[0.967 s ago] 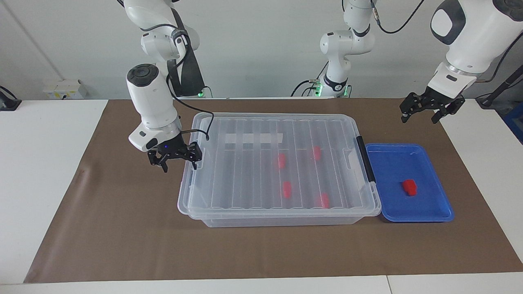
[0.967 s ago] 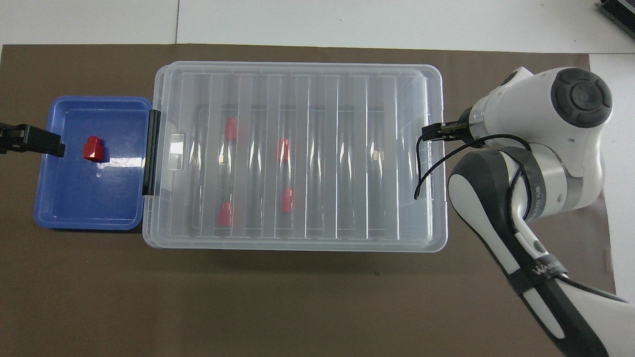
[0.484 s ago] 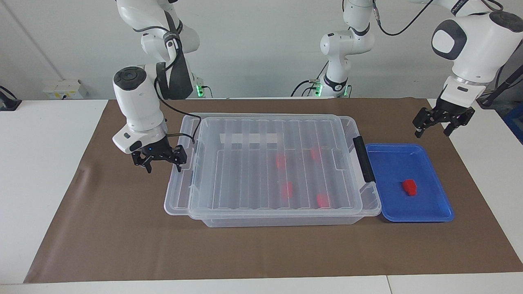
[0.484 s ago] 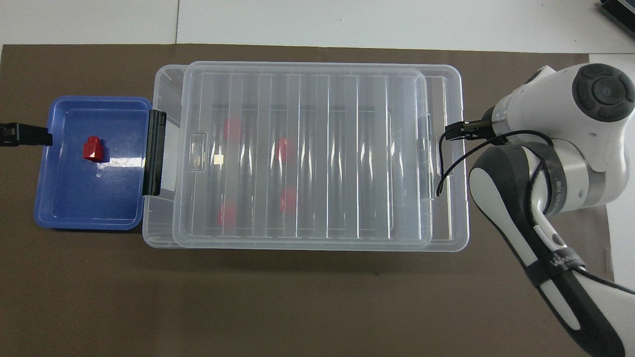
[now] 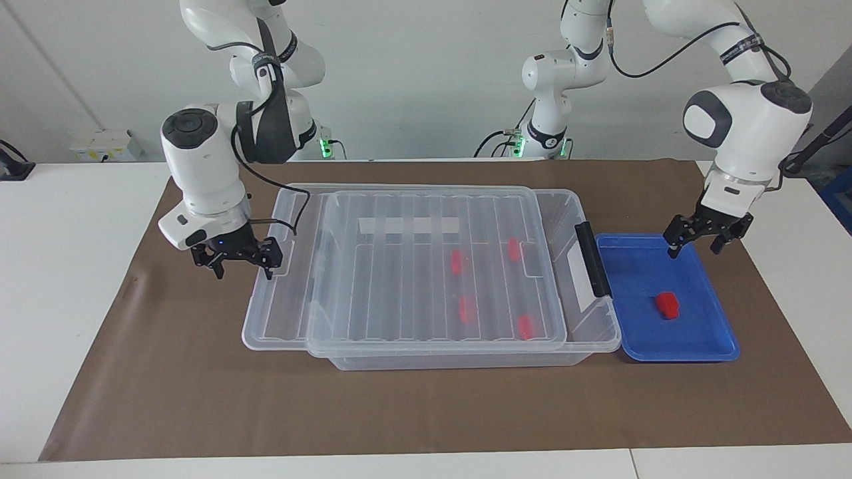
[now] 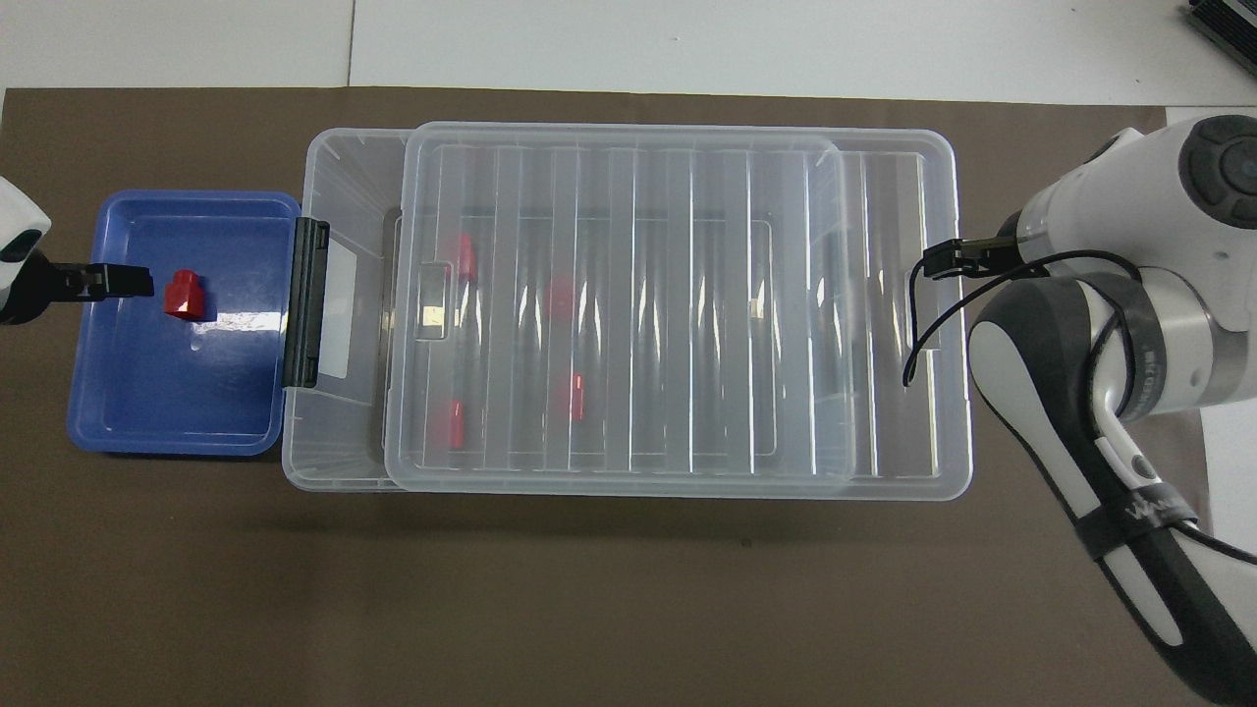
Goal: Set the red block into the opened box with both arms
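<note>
The left pincer (image 5: 700, 241), spread, hangs over the shallow blue plastic tray (image 5: 705, 346) at frame right, above the small red plastic block (image 5: 667, 305). The right pincer (image 5: 238, 263), spread, sits at the clear ribbed lid's (image 5: 413, 293) edge, frame left, the lid lying askew on the large clear plastic box (image 5: 586, 349).

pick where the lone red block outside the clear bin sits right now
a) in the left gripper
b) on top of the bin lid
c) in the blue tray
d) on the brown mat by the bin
c: the red block lies on the floor of the blue tray, beside the black-latch end of the clear bin; the left gripper hangs over the tray, apart from the block.
</note>
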Tool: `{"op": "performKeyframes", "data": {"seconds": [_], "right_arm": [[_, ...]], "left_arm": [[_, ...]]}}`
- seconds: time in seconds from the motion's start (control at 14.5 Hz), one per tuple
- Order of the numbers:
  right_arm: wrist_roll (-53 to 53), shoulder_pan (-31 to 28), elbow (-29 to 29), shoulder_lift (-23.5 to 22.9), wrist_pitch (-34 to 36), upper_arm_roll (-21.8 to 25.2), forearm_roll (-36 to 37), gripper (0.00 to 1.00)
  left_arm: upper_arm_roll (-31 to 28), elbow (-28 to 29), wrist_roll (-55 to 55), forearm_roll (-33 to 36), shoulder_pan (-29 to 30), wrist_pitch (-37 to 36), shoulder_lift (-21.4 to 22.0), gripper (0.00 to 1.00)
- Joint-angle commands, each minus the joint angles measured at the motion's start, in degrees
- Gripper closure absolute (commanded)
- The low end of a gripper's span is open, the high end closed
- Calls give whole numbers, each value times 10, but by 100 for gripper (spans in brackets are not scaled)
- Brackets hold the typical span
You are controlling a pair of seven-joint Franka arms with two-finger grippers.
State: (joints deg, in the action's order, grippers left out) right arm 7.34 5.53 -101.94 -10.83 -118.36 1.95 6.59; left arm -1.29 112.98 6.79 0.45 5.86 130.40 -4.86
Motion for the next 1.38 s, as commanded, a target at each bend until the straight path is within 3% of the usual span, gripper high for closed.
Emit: {"op": "performKeyframes", "data": {"seconds": [0.0,0.48,0.9,0.97,1.04,1.31], "right_arm": [[-19,-21,2,12,22,-4,18,0],[-43,-53,3,15,38,-4,38,0],[-71,-79,3,15,38,-5,49,0],[-71,-79,2,15,38,-4,53,0],[-71,-81,2,15,39,-4,58,0],[-76,-93,2,16,41,-4,77,0]], "left_arm": [[4,51,-18,8,6,87,-18,0],[3,47,-18,8,8,204,-123,0],[3,51,1,9,27,224,-135,4],[3,51,1,9,27,224,-135,16],[3,51,1,9,28,224,-135,38],[3,51,-4,9,28,224,-138,86]]}}
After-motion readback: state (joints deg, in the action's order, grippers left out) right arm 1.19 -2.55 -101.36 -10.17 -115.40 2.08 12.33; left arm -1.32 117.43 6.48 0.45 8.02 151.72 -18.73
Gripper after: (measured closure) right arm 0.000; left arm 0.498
